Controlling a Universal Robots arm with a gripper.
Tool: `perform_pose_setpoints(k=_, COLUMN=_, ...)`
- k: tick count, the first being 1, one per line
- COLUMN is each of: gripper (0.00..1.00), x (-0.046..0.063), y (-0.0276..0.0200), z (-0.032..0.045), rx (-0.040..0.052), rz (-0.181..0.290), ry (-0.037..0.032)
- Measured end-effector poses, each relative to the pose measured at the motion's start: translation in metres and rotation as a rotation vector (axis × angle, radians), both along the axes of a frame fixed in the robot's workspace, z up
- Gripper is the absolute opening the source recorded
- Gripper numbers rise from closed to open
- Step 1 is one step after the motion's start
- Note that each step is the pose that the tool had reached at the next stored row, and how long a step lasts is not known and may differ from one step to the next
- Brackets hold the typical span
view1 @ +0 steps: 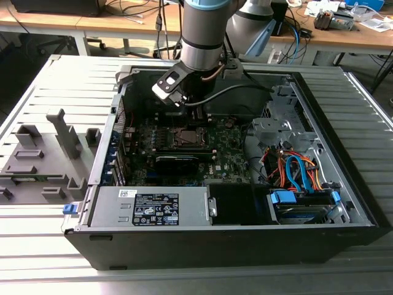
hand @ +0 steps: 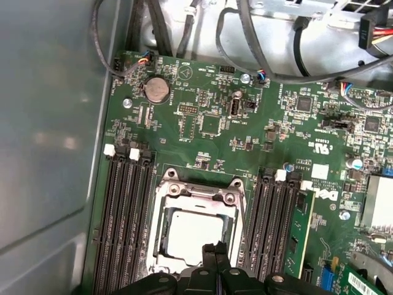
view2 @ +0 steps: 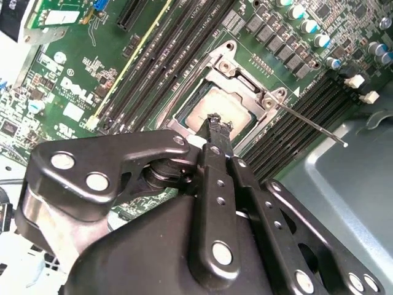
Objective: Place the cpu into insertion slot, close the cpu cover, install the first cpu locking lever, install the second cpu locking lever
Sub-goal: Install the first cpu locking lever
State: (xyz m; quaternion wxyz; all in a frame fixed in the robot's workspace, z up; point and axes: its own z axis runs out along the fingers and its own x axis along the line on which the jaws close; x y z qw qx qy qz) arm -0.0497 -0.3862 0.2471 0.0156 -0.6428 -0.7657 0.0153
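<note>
The cpu (hand: 187, 235), a pale silver square, lies in the insertion slot (view1: 186, 136) on the green motherboard (hand: 209, 123). The silvery cpu cover (hand: 199, 195) lies flat around it, and the chip shows through its window. My gripper (view2: 215, 121) is shut with nothing between its fingers. Its tips hover just over the near edge of the cpu (view2: 218, 103). In the first wrist view the gripper (hand: 215, 249) sits at that same edge. A thin metal locking lever (view2: 307, 124) sticks out from the socket corner over the memory slots.
Black memory slots (hand: 126, 215) flank the socket on both sides. The arm's wrist (view1: 199, 67) reaches into the open computer case (view1: 344, 184). Orange and blue cables (view1: 295, 172) and a power supply (view1: 150, 208) fill the near side. Grey fixtures (view1: 43, 157) stand on the table at the exterior view's left.
</note>
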Motion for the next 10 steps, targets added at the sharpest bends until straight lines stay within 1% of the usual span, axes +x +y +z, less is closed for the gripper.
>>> perform_pose_setpoints(k=5, gripper=0.11, x=0.0000, y=0.0000, z=0.0000, rx=0.0007, rz=0.074, ry=-0.0001)
perform_pose_setpoints(k=10, gripper=0.11, x=0.0000, y=0.0000, z=0.0000, rx=0.0008, rz=0.104, ry=0.0000)
